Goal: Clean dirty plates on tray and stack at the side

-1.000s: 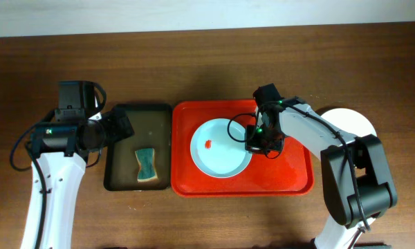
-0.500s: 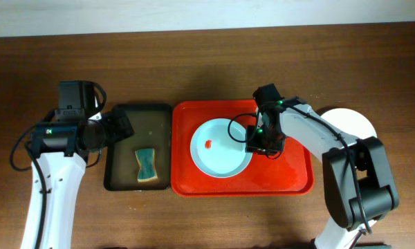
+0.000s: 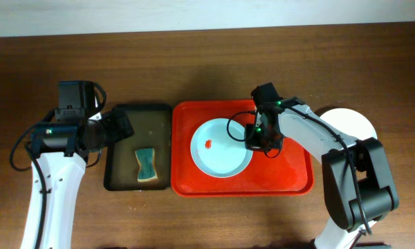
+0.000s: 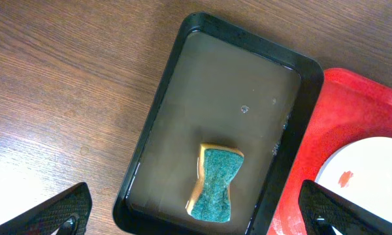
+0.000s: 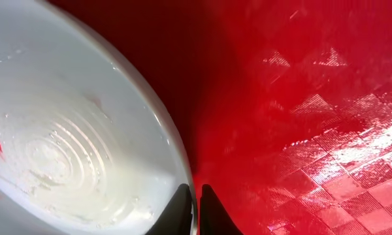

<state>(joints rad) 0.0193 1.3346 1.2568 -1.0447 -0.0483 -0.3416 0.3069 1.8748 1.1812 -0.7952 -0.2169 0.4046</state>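
Note:
A pale mint-white plate [image 3: 218, 149] with a small red smear [image 3: 207, 144] lies on the red tray [image 3: 290, 183]. My right gripper [image 3: 253, 141] sits at the plate's right edge. In the right wrist view its two dark fingers [image 5: 179, 207] straddle the rim of the plate [image 5: 65, 130], shut on it, just above the tray floor [image 5: 300, 130]. Another plate [image 3: 354, 121] rests on the table right of the tray, partly hidden by the right arm. My left gripper [image 3: 121, 126] hovers wide open over the dark tray, holding nothing.
A dark green-black tray [image 3: 117, 181] of water stands left of the red tray, with a green sponge [image 3: 146, 164] in its near half. The left wrist view shows the same sponge [image 4: 215, 183] between the open fingers.
The right gripper has edged slightly toward the far side along the plate's rim. The plate, the sponge and the left arm have stayed put.

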